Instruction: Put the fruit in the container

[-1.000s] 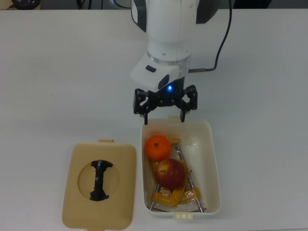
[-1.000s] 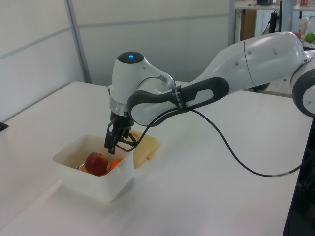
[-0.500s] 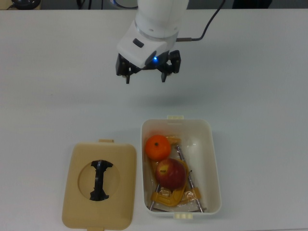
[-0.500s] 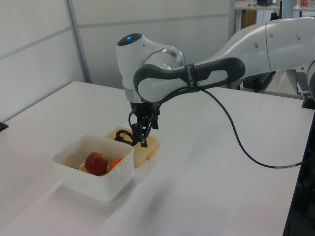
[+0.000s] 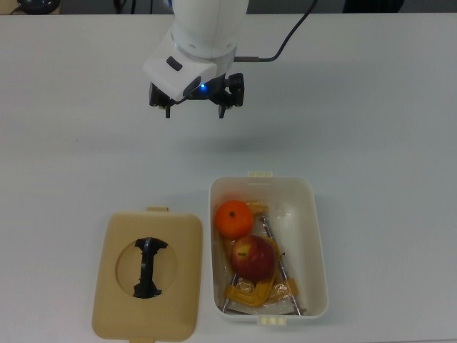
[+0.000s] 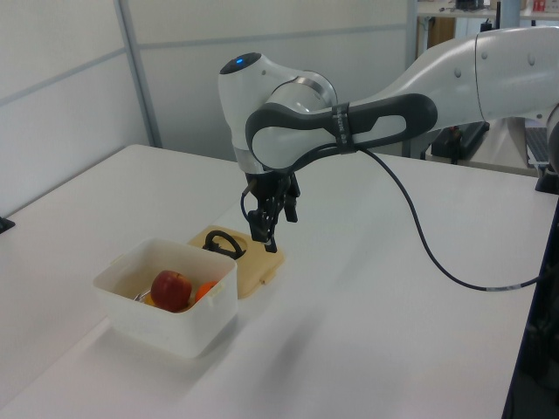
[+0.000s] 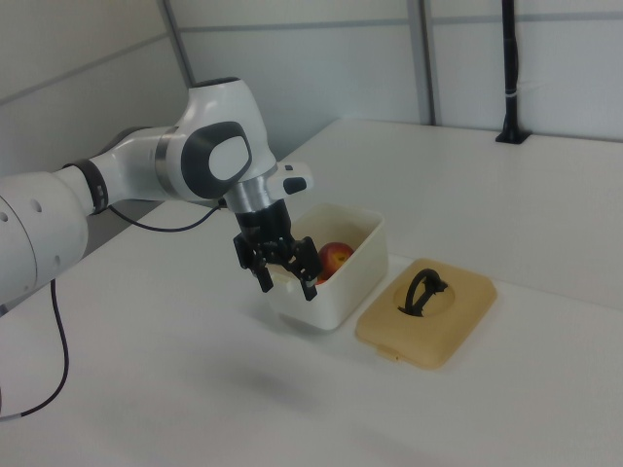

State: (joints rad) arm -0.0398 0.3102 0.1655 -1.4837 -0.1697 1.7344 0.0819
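arm: white shells, dark-grey joints | black cable | black claw | blue LED

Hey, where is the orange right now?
The orange sits inside the white tub, in the corner at the top view's upper left, touching the apple.

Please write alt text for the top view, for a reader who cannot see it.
An apple and an orange lie in a white container with a yellow clamp. Its tan lid lies at the top view's left; the open, empty gripper hangs above the table.
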